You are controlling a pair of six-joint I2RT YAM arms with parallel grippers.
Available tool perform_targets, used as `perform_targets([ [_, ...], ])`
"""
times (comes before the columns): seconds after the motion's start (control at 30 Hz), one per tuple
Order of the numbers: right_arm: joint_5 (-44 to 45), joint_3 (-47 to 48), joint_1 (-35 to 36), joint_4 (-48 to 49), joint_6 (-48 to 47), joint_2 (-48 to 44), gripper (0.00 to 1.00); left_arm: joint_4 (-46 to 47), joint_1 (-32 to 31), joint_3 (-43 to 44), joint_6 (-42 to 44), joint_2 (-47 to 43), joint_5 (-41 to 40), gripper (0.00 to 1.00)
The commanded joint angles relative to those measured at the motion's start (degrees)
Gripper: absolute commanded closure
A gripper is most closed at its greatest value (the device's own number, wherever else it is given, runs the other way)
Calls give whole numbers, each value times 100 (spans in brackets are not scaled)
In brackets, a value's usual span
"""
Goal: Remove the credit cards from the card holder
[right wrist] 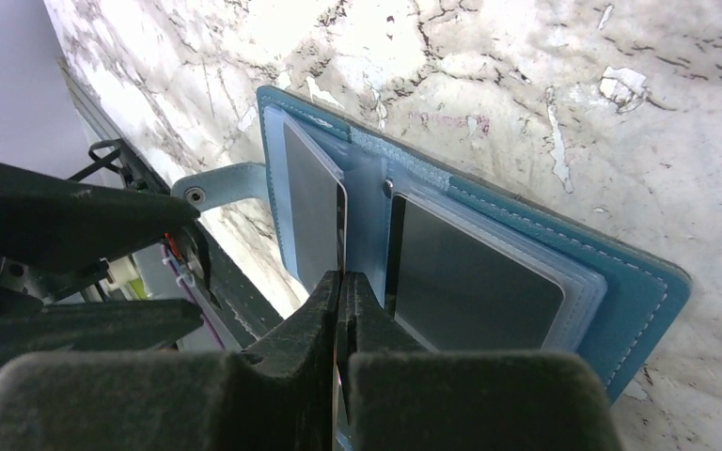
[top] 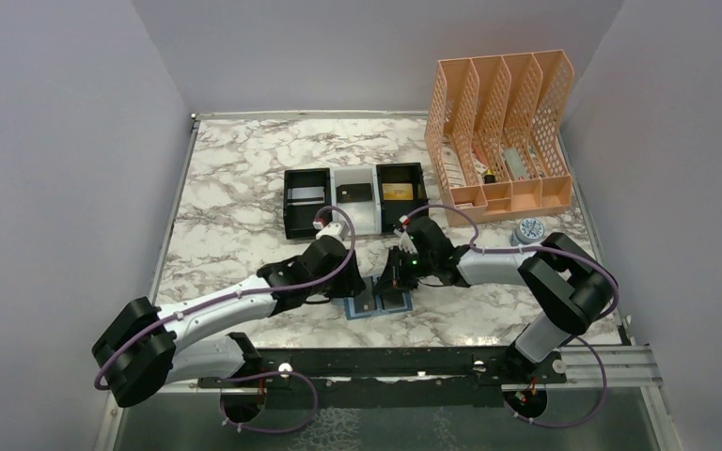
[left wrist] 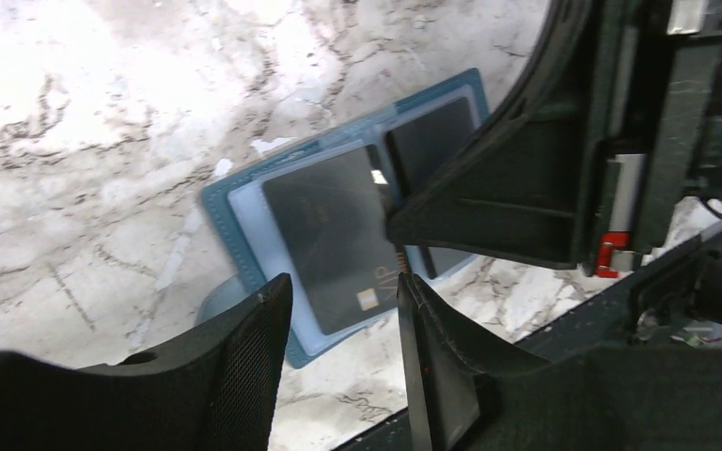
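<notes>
By the fold of the open card holder (right wrist: pixel 641 287), my right tool (right wrist: pixel 343 279) is clenched shut on the edge of a dark card. My left tool (left wrist: pixel 341 282) hangs released over it. The holder lies on the table (left wrist: pixel 75 141), lower centre of the overhead view, with the credit cards (right wrist: pixel 470 282) in their pockets. My worry is that the grip slips and the holder skids or folds, or that a flat card resists pinching. No writing is legible, only a small gold mark (left wrist: pixel 368 299).

The left arm (top: pixel 235 303) and the right arm (top: pixel 498 266) stretched forward and inward, so their ends nearly met, low down. The left gripper (left wrist: pixel 338 287) had its fingers (left wrist: pixel 254 348) apart. The right gripper (right wrist: pixel 340 282) had its fingers pressed tightly together.
</notes>
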Motion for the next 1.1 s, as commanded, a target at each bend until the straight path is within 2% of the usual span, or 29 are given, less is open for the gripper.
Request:
perform_targets([
  [0.0,-39,-120,-36,240,119,54,99,139,-43,219,81,159,536,53],
  [0.23,-55,-85,-37,265,145,134,99,788,-66,106,66,721,884,66],
  [0.47,46,-20,-36,83,76,55,99,737,-77,-64,89,1175,547,78],
  [1.07,188,20,-188,-278,-54,-297,99,27,-73,-237,103,1211,-211,83],
])
